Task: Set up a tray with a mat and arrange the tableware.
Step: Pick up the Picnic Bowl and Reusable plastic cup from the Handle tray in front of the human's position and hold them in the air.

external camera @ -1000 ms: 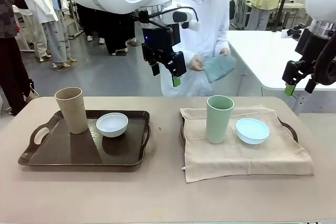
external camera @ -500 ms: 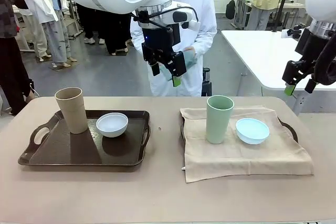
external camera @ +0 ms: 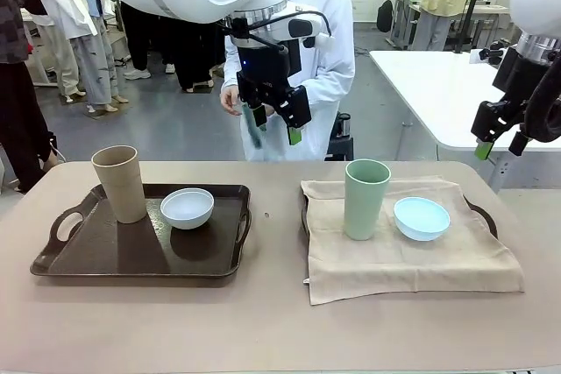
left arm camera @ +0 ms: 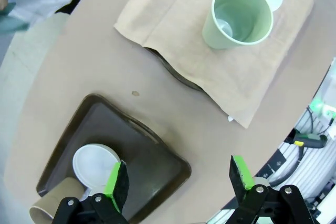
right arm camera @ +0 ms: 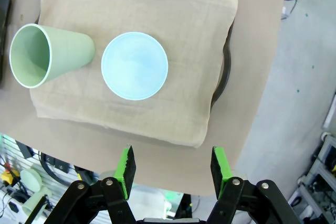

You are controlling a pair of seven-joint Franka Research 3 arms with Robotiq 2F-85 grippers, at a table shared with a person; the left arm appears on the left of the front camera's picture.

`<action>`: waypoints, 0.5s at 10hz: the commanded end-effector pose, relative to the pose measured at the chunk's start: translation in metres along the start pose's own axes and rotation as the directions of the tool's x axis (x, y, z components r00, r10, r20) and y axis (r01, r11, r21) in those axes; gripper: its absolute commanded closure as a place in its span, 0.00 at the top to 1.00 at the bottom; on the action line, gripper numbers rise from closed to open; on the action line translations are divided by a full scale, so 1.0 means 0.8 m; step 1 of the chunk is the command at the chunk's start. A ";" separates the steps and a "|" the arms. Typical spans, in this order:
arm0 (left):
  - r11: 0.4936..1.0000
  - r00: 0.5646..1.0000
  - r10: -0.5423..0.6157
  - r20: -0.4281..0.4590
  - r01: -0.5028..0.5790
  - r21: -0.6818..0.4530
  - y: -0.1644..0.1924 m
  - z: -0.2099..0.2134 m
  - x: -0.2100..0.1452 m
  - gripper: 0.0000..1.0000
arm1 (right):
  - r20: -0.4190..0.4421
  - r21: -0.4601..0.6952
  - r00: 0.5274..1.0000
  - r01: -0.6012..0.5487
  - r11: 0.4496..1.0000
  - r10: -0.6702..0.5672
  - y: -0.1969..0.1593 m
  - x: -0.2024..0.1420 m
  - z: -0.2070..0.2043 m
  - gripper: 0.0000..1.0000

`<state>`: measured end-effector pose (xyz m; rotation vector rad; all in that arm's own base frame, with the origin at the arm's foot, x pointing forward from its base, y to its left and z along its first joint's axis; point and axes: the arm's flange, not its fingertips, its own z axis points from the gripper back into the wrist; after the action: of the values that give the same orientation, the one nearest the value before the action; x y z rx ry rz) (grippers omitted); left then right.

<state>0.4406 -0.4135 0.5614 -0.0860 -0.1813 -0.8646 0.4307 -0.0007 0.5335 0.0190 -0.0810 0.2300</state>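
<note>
Hovering above the table's far edge, my left gripper (external camera: 276,127) stands wide open and empty; my right gripper (external camera: 500,146) hangs off the table's right end, jaws apart, nothing between them. Tan cup (external camera: 120,183) and white bowl (external camera: 187,208) stand side by side on the bare dark tray (external camera: 131,260). Pale green cup (external camera: 365,199) and light blue bowl (external camera: 422,218) sit on the beige mat (external camera: 412,260) draped over the second tray (right arm camera: 224,72)
</note>
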 end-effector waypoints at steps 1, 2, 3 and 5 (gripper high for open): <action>1.000 1.000 -0.020 0.003 0.020 -0.004 0.000 0.001 -0.006 1.00 | 0.008 0.002 1.000 -0.008 1.000 0.008 -0.001 -0.001 -0.003 0.75; 1.000 1.000 -0.020 0.003 0.020 -0.004 0.000 0.001 -0.006 1.00 | 0.008 0.002 1.000 -0.008 1.000 0.008 -0.001 -0.001 -0.003 0.75; 1.000 1.000 -0.020 0.003 0.020 -0.004 0.000 0.001 -0.006 1.00 | 0.008 0.002 1.000 -0.008 1.000 0.008 -0.001 -0.001 -0.003 0.75; 1.000 1.000 0.000 0.000 0.000 0.000 0.000 0.000 0.000 1.00 | 0.032 -0.010 0.999 -0.015 1.000 0.016 0.001 -0.005 0.014 0.75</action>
<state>0.4407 -0.4135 0.5613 -0.0861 -0.1811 -0.8645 0.4299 -0.0007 0.5362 0.0182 -0.0883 0.2306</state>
